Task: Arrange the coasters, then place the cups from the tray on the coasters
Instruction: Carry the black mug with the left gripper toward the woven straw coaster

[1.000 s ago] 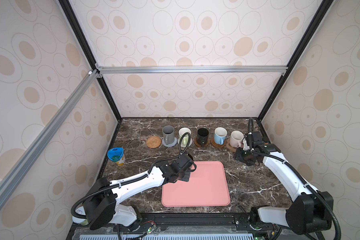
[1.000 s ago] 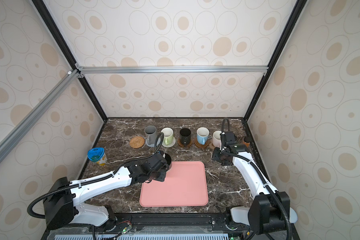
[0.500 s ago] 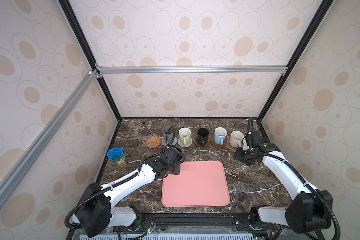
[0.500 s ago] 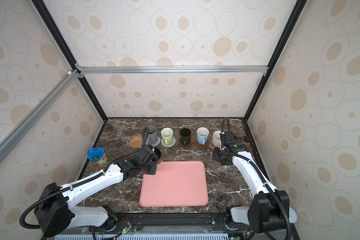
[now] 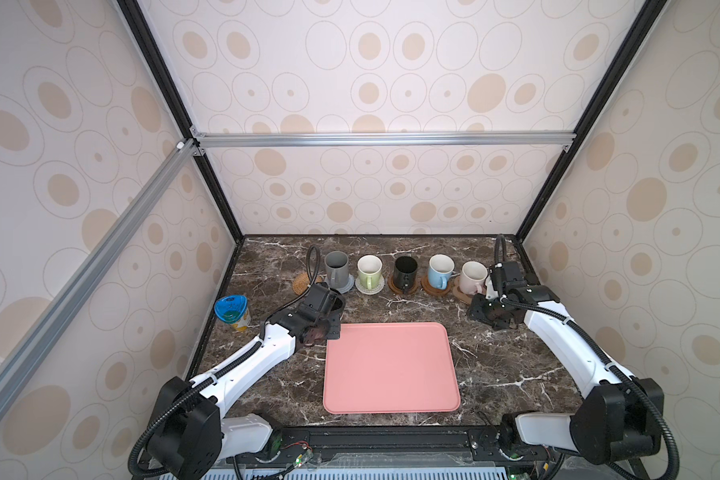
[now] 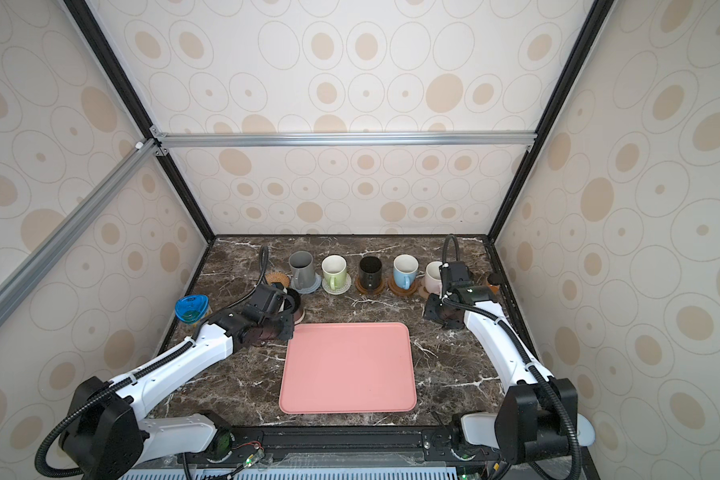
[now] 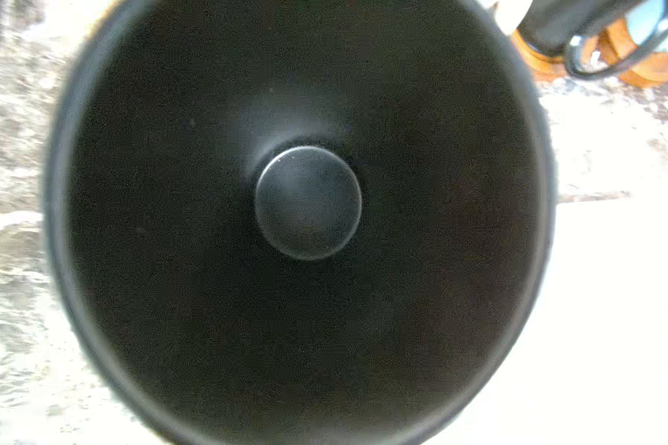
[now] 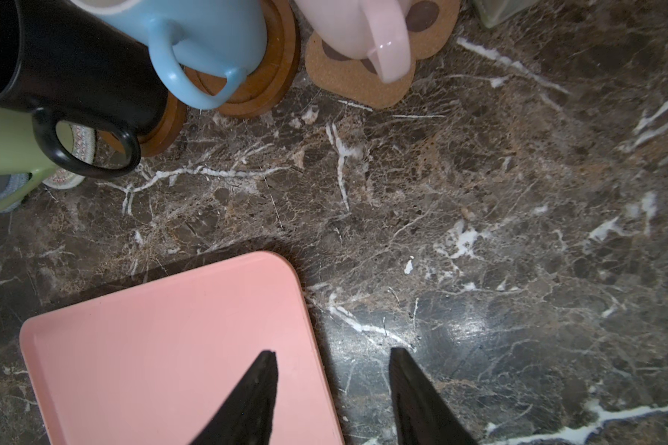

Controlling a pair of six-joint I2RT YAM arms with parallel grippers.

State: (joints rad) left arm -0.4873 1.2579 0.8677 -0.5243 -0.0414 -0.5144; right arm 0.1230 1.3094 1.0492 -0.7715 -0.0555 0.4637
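Holding black mug (image 7: 305,200) in tightly closed left gripper (image 6: 285,306), just short of bare tan rattan coaster (image 6: 274,277) toward back wall. Hovering with right gripper (image 8: 332,352) part-open, empty, by tray (image 8: 151,346) corner.

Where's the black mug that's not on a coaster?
In both top views the black mug sits in the left gripper, beyond the far left corner of the tray, in front of the grey mug.
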